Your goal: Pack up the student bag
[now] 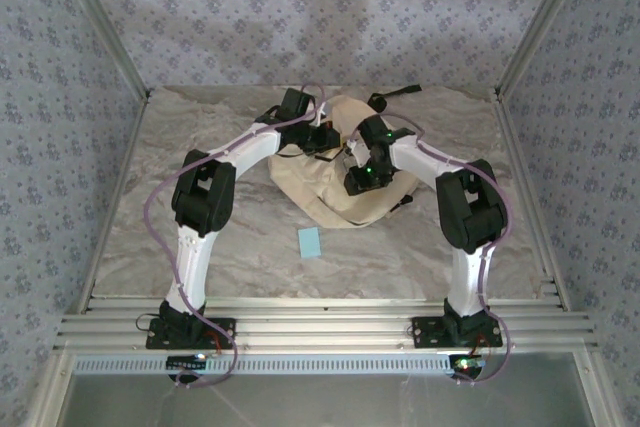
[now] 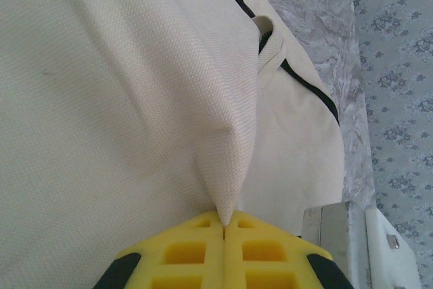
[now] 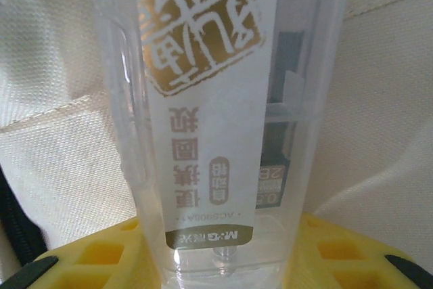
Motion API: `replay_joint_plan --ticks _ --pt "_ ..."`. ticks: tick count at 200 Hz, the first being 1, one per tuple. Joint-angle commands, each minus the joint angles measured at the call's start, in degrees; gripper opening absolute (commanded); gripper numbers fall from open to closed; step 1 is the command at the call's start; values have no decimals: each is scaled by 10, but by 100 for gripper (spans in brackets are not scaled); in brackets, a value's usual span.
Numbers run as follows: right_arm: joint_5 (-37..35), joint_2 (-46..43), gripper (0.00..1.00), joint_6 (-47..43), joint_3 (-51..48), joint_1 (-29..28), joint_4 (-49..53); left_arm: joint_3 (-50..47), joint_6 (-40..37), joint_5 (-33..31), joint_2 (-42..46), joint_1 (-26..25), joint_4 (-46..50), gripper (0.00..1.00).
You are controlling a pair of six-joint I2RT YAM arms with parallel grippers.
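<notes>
Enclosure from above. Walls of pale grey-blue wallpaper printed with small floral motifs (image 1: 300,7) surround a rectangular tabletop with a grey-beige marble pattern (image 1: 140,237). Slanted silver aluminium corner posts (image 1: 100,22) flank the back wall; ribbed aluminium rails (image 1: 320,322) span the near edge. Lighting is soft, leaving a faint shadow on the back wall.

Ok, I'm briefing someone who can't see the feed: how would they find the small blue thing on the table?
Find the cream student bag in the middle of the marble-patterned table. On its near side, toward the robot's bases, lies a small flat rectangle. It is pale blue, apart from the bag, alone on bare tabletop.
</notes>
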State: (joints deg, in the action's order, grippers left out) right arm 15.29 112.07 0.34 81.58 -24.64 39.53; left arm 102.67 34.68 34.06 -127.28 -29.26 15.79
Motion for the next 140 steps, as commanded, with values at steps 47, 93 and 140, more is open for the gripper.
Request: replay_joint_plan --ticks 47,93,140 --pt "49 34 44 3 108 18 -25 -28 17 37 48 -12 -47 0" --pt "25 78 62 36 147 25 -66 -61 42 44 55 -13 -78 0" --pt "6 7 78 74 91 28 -63 -41 46 42 42 -6 -71 0"
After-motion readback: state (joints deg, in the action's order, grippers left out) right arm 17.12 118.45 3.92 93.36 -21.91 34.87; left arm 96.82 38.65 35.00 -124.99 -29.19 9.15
